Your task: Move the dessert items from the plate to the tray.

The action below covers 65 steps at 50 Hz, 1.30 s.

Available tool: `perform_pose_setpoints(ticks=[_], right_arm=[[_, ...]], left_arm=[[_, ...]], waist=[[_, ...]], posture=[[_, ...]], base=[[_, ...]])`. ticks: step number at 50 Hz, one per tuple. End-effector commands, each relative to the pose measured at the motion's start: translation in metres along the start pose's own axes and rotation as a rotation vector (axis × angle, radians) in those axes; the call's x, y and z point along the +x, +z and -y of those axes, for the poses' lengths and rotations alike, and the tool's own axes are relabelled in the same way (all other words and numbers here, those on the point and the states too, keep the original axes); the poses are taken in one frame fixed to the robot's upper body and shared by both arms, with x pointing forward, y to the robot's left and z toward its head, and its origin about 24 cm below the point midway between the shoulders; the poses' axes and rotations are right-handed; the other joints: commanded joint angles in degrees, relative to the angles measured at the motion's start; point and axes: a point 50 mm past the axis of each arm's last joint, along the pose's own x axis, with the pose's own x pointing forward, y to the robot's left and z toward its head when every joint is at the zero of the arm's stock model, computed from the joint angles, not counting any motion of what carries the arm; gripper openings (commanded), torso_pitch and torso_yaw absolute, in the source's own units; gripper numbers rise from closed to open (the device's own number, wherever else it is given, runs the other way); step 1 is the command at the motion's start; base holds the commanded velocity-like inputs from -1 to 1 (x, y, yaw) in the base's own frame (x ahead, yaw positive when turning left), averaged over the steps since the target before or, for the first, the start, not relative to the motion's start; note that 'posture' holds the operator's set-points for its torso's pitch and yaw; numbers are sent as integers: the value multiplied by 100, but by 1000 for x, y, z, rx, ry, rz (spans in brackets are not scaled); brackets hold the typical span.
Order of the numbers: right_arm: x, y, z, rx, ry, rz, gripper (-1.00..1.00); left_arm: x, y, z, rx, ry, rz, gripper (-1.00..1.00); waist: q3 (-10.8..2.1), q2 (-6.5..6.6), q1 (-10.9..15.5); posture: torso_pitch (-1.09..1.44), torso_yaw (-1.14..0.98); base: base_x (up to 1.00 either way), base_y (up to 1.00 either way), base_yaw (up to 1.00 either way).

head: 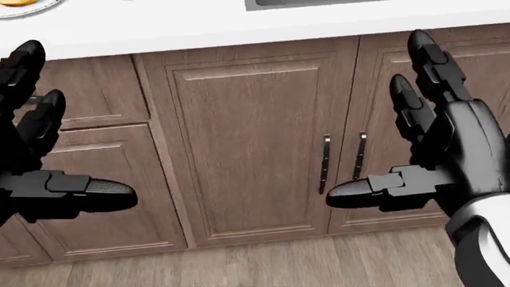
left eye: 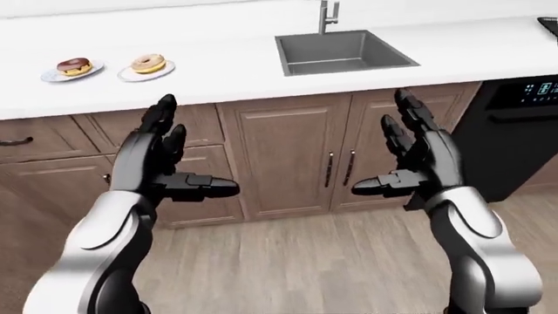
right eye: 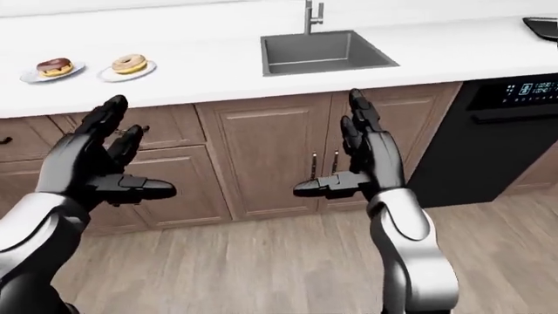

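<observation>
So both my hands are just hanging in the air over the wood floor, nothing in either one. My left hand has its fingers spread and pointing up with the thumb sticking out toward the middle of the view, palm facing inward. My right hand mirrors it, fingers up, thumb pointing left, wide open too.

The desserts are up on the white counter, top left in the left-eye view. There's a chocolate doughnut on a small plate, and just to the right of it a glazed doughnut on a second plate. The two plates sit close together but don't touch. Both are well apart from my hands, higher in the view and left of my left hand.

To the right on the counter is the sink with a faucet above it. Under the counter run brown cabinets, and a black oven is at the right edge. I can't spot a tray for sure; there's a dark object clipped by the top right corner of the right-eye view, but I can't tell what it is.
</observation>
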Motion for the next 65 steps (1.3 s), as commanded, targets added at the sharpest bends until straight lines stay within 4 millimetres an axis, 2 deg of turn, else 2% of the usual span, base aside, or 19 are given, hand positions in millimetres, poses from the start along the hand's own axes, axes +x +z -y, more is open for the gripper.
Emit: perform_pose_setpoints(ticks=[1,2,11,13,20,25,26,32,35,36,37,42,47,48,50,60,62,63,65], right_arm=[[-1,11,-4,-3,22,56,100],[-1,11,-4,-2,21,56,100],[0,15,-6,-3,30,62,100],[0,16,-7,7,35,61,100],[-2,29,-9,20,49,80,100],[-3,33,-9,17,47,86,100],[-3,32,-9,17,47,86,100],[-3,34,-9,34,51,91,100],[-3,36,-9,36,54,94,100],[-3,36,-9,37,54,95,100],[-4,35,-9,39,55,95,100],[-3,36,-8,84,62,96,100],[1,42,-4,75,49,101,100],[1,48,-4,71,53,111,100],[2,53,-4,62,55,115,100],[2,65,5,57,39,133,100],[2,67,7,76,35,143,100],[1,67,6,74,37,143,100],[0,69,8,77,35,148,100]], left_arm=[[-2,10,-3,11,21,59,100],[-3,9,-3,12,21,58,100],[-4,15,-2,29,12,63,100],[-3,14,-2,28,11,62,100],[-6,24,-1,32,3,77,100],[-9,26,1,31,-10,79,100],[-8,27,0,30,-8,79,100],[-8,24,2,25,-14,82,100],[-9,29,3,27,-15,88,100],[-9,29,4,28,-16,88,100],[-9,28,4,28,-18,88,100],[-10,30,6,37,-19,90,100],[-10,38,6,53,-23,99,100],[-8,43,5,58,-20,104,100],[-7,50,5,60,-18,112,100],[-4,65,6,74,-21,123,100],[-3,65,7,77,-24,125,100],[-3,65,7,80,-25,123,100],[-3,68,7,86,-24,126,100]], waist=[[-218,339,55],[-35,-92,56],[77,-538,100],[-41,-874,24],[-28,-694,-42],[-197,210,-69],[15,4,35],[180,-341,88],[107,-623,27],[-36,-926,-93],[217,-677,-75],[-70,-749,-77],[-44,47,-84],[250,-58,-183],[-53,28,-102],[66,-314,-87],[110,-678,-333],[319,-517,-312],[105,-292,-227]], posture=[[0,0],[0,0],[0,0],[0,0],[0,0],[0,0],[0,0],[0,0],[0,0],[0,0],[0,0],[0,0],[0,0],[0,0],[0,0],[0,0],[0,0],[0,0],[0,0]], base=[[4,85,0],[4,84,0],[7,84,0],[10,85,0],[15,98,0],[21,98,0],[23,98,0],[31,98,0],[41,98,0],[41,98,0],[41,98,0],[40,99,0],[55,73,0],[70,0,0],[23,-49,0],[16,-100,0],[17,-50,-50],[16,0,-100],[16,0,-100]])
